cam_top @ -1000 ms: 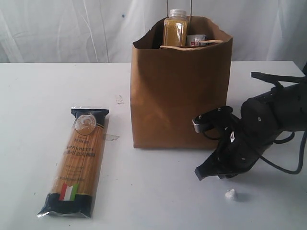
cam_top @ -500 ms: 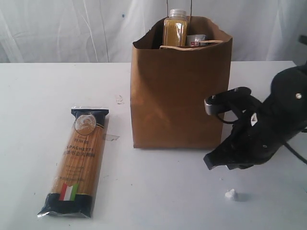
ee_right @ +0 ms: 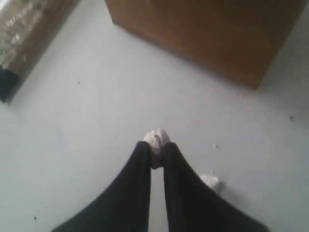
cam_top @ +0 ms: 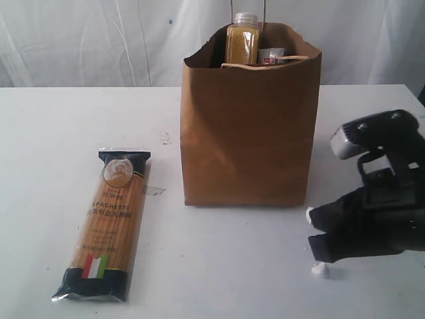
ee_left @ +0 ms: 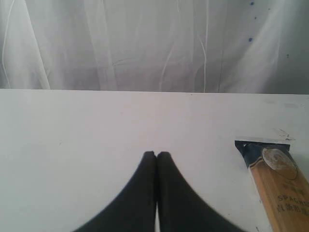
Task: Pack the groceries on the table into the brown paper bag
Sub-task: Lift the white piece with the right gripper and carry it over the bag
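Brown paper bag (cam_top: 249, 133) upright; right gripper (ee_right: 155, 151) low beside it, pinching white wad (ee_right: 157, 137).

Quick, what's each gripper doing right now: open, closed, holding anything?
Left gripper: closed, holding nothing.
Right gripper: closed on a small white wad.

The brown paper bag (cam_top: 249, 126) hides all but the top of the yellow-grain bottle (cam_top: 242, 41) and a sliver of a white item (cam_top: 271, 56) with unreadable print; the spaghetti packet (ee_left: 276, 186) runs off the left wrist view's edge; the white lump (ee_right: 156, 140) pinched in the right fingers (ee_right: 137, 174) is too blurred to identify.
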Controlling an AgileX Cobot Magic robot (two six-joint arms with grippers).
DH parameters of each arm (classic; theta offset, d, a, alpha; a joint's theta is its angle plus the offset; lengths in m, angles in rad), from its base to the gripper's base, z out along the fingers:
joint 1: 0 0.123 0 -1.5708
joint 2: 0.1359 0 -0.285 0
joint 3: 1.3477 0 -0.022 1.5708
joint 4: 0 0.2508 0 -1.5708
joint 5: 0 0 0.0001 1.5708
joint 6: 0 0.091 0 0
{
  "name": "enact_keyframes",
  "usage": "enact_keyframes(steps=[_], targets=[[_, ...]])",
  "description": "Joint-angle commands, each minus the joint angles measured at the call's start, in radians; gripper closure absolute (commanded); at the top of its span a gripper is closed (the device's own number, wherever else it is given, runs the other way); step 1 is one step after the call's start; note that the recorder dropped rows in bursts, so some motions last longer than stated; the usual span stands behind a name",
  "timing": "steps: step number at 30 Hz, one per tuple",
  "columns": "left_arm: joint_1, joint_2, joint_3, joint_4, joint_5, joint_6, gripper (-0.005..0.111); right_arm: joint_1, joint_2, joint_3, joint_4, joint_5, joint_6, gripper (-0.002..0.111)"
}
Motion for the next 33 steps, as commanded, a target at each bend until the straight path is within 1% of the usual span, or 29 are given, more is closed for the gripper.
enact_keyframes(steps=[1, 6, 9, 12, 15, 19, 22, 25, 29, 33], targets=[[-0.008, -0.004, 0.004, 0.011, -0.004, 0.000, 0.106, -0.004, -0.141, 0.056, 0.039, -0.118, -0.053, 0.108], [-0.008, -0.004, 0.004, 0.011, -0.004, 0.000, 0.106, -0.004, -0.276, 0.065, 0.055, -0.122, -0.038, 0.108], [-0.008, -0.004, 0.004, 0.011, -0.004, 0.000, 0.106, -0.004, -0.355, 0.034, 0.186, -0.159, -0.023, 0.108], [-0.008, -0.004, 0.004, 0.011, -0.004, 0.000, 0.106, -0.004, -0.396, -0.025, 0.330, -0.240, 0.066, 0.108], [-0.008, -0.004, 0.004, 0.011, -0.004, 0.000, 0.106, -0.004, -0.380, -0.126, 0.384, -0.261, 0.087, 0.108], [-0.008, -0.004, 0.004, 0.011, -0.004, 0.000, 0.106, -0.004, -0.268, -0.305, 0.384, -0.200, 0.088, 0.108], [-0.008, -0.004, 0.004, 0.011, -0.004, 0.000, 0.106, -0.004, -0.101, -0.441, 0.375, -0.076, 0.075, 0.108], [-0.008, -0.004, 0.004, 0.011, -0.004, 0.000, 0.106, -0.004, 0.086, -0.574, 0.373, 0.012, -0.016, 0.108], [-0.008, -0.004, 0.004, 0.011, -0.004, 0.000, 0.106, -0.004, 0.309, -0.709, 0.366, -0.040, -0.048, 0.108], [-0.008, -0.004, 0.004, 0.011, -0.004, 0.000, 0.106, -0.004, 0.460, -0.774, 0.320, -0.073, -0.048, 0.108]])
